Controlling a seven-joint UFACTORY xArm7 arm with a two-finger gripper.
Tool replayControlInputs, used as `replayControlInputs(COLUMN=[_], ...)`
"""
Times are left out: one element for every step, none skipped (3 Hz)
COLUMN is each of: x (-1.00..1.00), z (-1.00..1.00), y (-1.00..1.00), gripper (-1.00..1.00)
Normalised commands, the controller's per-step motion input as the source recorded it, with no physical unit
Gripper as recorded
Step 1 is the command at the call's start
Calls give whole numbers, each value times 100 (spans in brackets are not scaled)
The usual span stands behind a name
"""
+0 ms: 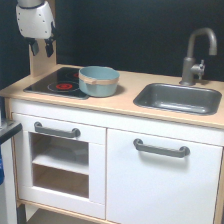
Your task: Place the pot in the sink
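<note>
1. Nearest to us is the white cabinet front, with a grey handle (56, 131) on the small oven-style door at the exterior view's left and a second grey handle (161, 148) on the wider door to its right.
2. Above that runs the light wood countertop (112, 102), and on it we find the pot (98, 80), upright, sitting at the right edge of the black hob (57, 83) and overlapping it slightly onto the wood.
3. We judge the pot to be a light, rigid toy: thin-walled, smooth on the blue-grey body, so a pinch on the side could slip. The tan rim band looks the better hold, one finger inside and one outside the wall; no handles show from here.
4. The sink (178, 98) lies to the exterior view's right of the pot, apart from it, with nothing visible inside.
5. Behind the basin stands the grey faucet (196, 52), something we would keep the pot clear of when carrying it across.
6. Farthest back, the gripper (42, 48) hangs above the hob's rear left corner, well apart from the pot, with its two dark fingers slightly parted and holding nothing.
</note>
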Motion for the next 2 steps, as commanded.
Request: replayControlInputs(x=[44,68], z=[-8,-8], y=[-6,1], gripper=[100,100])
